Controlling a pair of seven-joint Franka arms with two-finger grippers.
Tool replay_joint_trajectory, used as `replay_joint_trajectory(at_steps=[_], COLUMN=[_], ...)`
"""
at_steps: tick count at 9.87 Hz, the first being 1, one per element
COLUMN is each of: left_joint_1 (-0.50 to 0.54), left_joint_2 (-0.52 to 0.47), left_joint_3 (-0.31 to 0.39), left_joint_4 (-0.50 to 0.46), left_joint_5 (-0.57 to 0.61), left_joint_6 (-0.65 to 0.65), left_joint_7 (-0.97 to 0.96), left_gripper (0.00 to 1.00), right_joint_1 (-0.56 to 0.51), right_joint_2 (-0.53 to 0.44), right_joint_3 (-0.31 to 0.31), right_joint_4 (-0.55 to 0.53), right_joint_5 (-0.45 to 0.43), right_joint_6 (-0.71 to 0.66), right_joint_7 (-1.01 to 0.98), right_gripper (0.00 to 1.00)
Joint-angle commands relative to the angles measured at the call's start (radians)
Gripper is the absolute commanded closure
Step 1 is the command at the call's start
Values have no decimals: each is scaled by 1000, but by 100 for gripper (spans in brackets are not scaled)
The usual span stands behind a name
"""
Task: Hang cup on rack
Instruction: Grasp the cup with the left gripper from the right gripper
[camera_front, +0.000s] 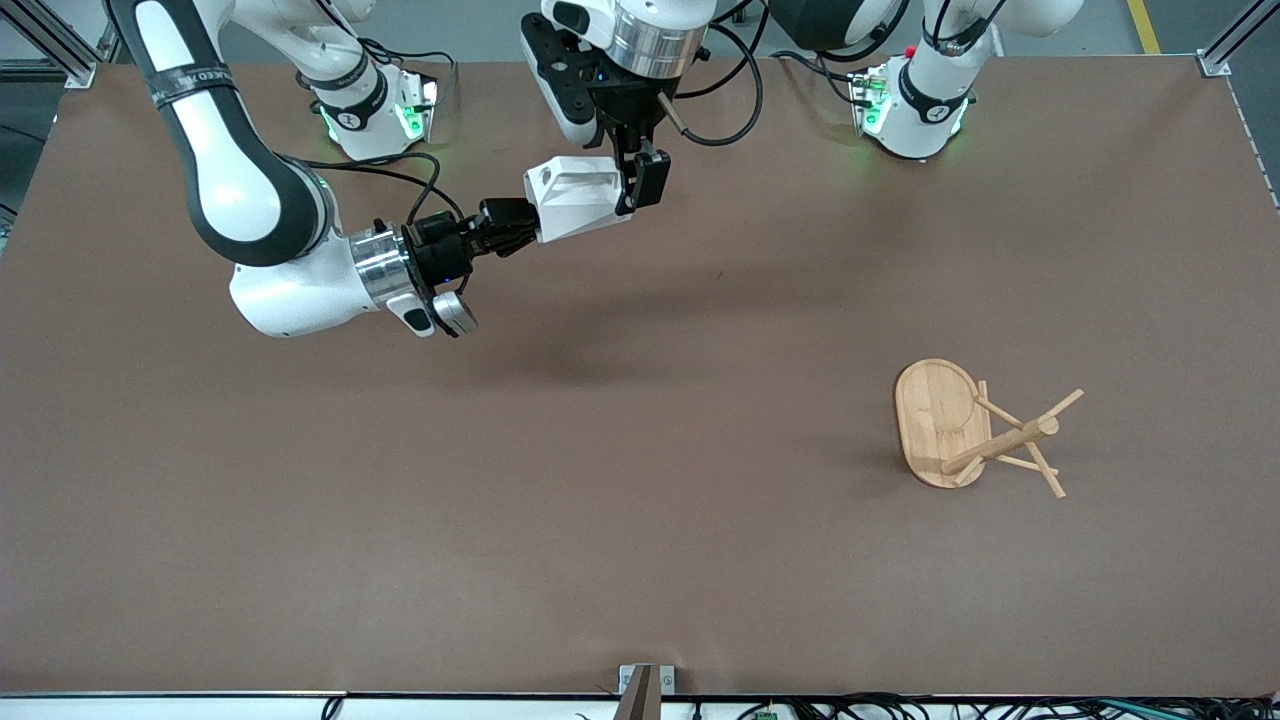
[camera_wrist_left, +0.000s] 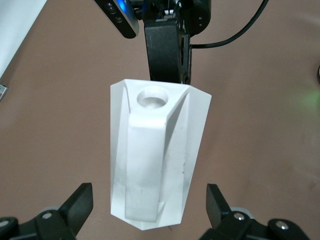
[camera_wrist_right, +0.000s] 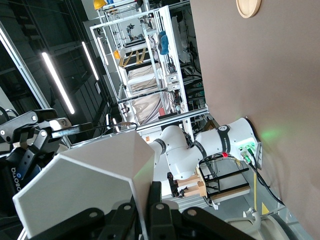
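The white faceted cup (camera_front: 580, 195) hangs on its side in the air over the table's middle, near the robot bases. My right gripper (camera_front: 520, 228) is shut on the cup's rim wall, next to the pierced handle (camera_wrist_left: 152, 97). It also shows in the right wrist view (camera_wrist_right: 150, 200), clamped on the thin wall. My left gripper (camera_front: 640, 185) is open around the cup's narrow base end (camera_wrist_left: 150, 215), with a gap at each finger. The bamboo rack (camera_front: 935, 415) stands upright toward the left arm's end of the table, nearer the front camera, post pointing up and pegs (camera_front: 1020, 440) pointing outward.
The brown table (camera_front: 640, 520) carries only the rack. Black cables (camera_front: 720, 110) hang by the left arm's wrist. The rack's oval base shows at the edge of the right wrist view (camera_wrist_right: 248, 6).
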Motion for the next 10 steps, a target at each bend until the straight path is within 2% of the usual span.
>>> replay_joint_trajectory(at_steps=[1,3,4,6,7,8,9,10], left_joint_1=[-6,-17,-22,-37,-42,-40,-39,-39], left_joint_2=[38,50,61,73,73,70,69,69], left_joint_3=[3,4,4,7,7,7,7,9], left_joint_4=[0,0,0,0,0,0,-1,0], left_joint_5=[32,40,58,83,83,83,84,84], left_joint_6=[2,16,20,40,42,40,40,40], left_joint_7=[5,5,5,1,-8,-9,-6,-4], left_gripper=[2,5,13,48,79,98,100,100], right_joint_1=[-4,-2,-2,-2,-2,-2,-2,-2], right_joint_2=[-43,-57,-65,-85,-91,-93,-93,-89], right_joint_3=[4,6,6,6,6,6,6,6], right_joint_4=[-35,-35,-37,-47,-54,-57,-57,-55], right_joint_5=[36,36,36,38,38,38,38,36], right_joint_6=[3,2,2,2,0,2,2,-4], right_joint_7=[-14,-13,-11,-4,-4,-4,-4,1], right_gripper=[99,99,99,99,99,99,98,90])
